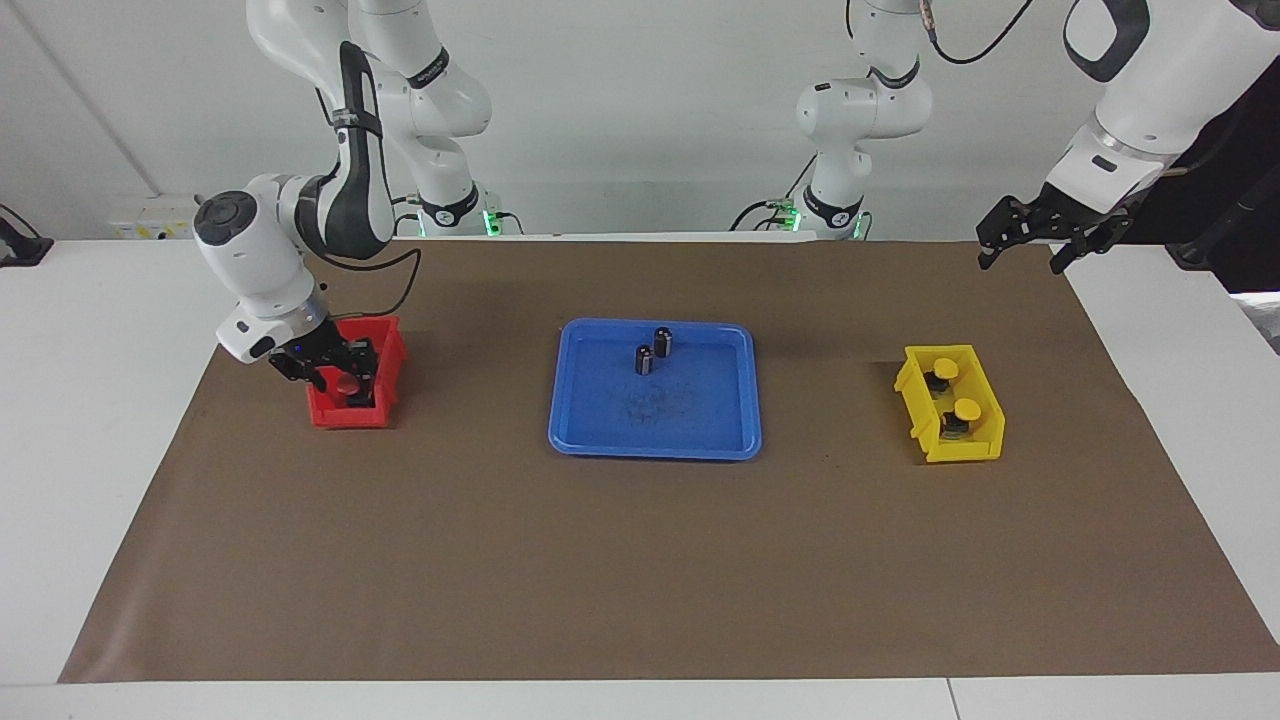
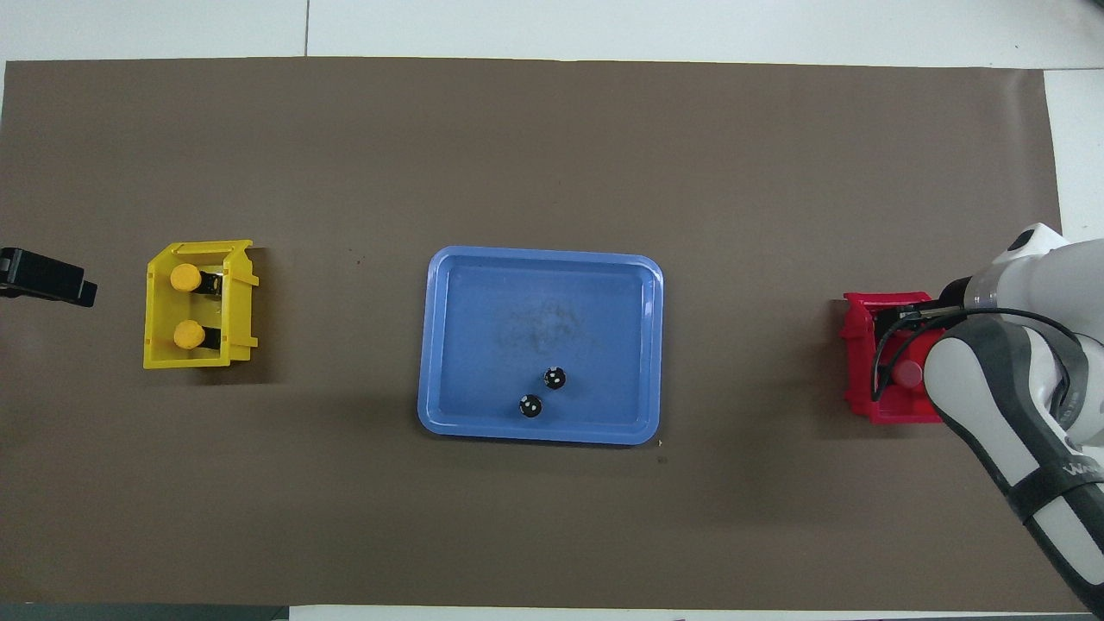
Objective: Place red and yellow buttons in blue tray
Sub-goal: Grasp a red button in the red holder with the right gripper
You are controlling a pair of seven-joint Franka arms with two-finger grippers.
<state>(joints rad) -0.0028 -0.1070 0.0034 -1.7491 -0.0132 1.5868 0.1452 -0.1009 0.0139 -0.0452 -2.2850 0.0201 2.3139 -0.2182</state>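
The right pincer [image 1: 338, 377] is down inside the small red plastic bin [image 1: 350, 418], which sits on the brown-covered tabletop [image 1: 640, 560] well apart from the flat bright-blue plastic tray [image 1: 680, 425], toward the right arm's end. Its fingers look spread, one on either side of a push-button with a round red cap [image 1: 347, 383]. They do not seem to be pinching it yet. A second red cap shows in the bin too.

The left pincer [image 1: 1035, 242] is moving through the air over the tabletop's edge at the left arm's end, fingers apart and holding nothing.

Between it and the blue tray stands the small yellow plastic bin [image 1: 930, 450] with two yellow-capped push-buttons [image 1: 946, 368] [image 1: 966, 408] in it, one nearer the robots than the other.

In the tray's half nearer the robots stand two dark capless cylinders [image 1: 663, 342], close together. The tray's farther half is bare, so no coloured button is in it yet.

These buttons are probably light, rigid plastic. The domed cap is likely smooth and could slip, so the blocky black base should give the surer hold. The bin walls leave little room, so a straight lift seems wisest.
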